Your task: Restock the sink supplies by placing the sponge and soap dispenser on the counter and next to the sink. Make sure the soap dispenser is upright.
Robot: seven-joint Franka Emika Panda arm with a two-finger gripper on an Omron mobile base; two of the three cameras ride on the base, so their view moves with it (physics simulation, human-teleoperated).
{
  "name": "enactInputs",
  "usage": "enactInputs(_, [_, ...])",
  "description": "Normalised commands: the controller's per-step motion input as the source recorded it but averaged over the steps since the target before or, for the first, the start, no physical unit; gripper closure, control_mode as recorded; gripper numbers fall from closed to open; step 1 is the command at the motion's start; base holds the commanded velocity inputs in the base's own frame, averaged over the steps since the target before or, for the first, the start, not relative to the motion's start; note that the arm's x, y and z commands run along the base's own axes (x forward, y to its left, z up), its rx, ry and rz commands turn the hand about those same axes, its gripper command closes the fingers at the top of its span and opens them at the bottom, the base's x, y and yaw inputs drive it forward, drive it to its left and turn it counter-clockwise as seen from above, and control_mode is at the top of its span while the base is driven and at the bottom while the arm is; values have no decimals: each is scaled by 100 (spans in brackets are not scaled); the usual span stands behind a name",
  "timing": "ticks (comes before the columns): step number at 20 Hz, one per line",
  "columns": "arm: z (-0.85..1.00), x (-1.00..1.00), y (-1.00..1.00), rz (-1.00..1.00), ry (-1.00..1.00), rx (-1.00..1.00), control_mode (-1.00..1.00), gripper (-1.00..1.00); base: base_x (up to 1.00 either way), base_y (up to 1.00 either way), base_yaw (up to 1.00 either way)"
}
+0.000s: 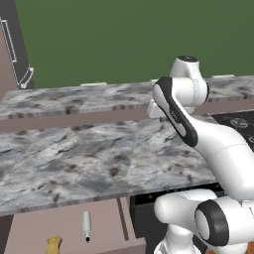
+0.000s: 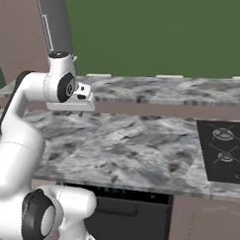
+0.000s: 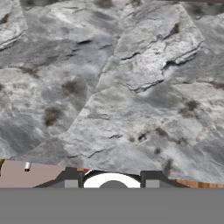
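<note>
sponge [image 1: 54, 243] and soap dispenser [image 1: 87, 226] lie side by side, apart, in an open drawer [image 1: 69, 223] below the worktop [image 1: 89, 158], dispenser flat not upright, nothing restocked yet, gripper [image 3: 109, 183] hovers above marble, can't tell if open.

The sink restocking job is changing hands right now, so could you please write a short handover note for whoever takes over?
Gripper: the hand sits above the counter and looks down on bare marble; finger state cannot be told, and nothing shows in its grasp.
Soap dispenser: lying flat in the open drawer below the counter edge, nozzle toward the robot.
Sponge: in the same drawer, left of the bottle and apart from it.
Done: nothing placed yet.
Left: lift both out, set them on the counter beside the sink, bottle upright.
</note>
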Motion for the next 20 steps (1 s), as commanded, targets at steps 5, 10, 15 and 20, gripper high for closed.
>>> enactInputs(5, [0, 0, 0, 0, 0, 0, 100, -100, -27, 6, 0])
enactInputs(10, [0, 0, 0, 0, 0, 0, 100, -100, -65, 35, 0])
enactInputs(15, [0, 0, 0, 0, 0, 0, 100, -100, -39, 68, 0])
enactInputs(20, [0, 0, 0, 0, 0, 0, 100, -100, -14, 97, 0])
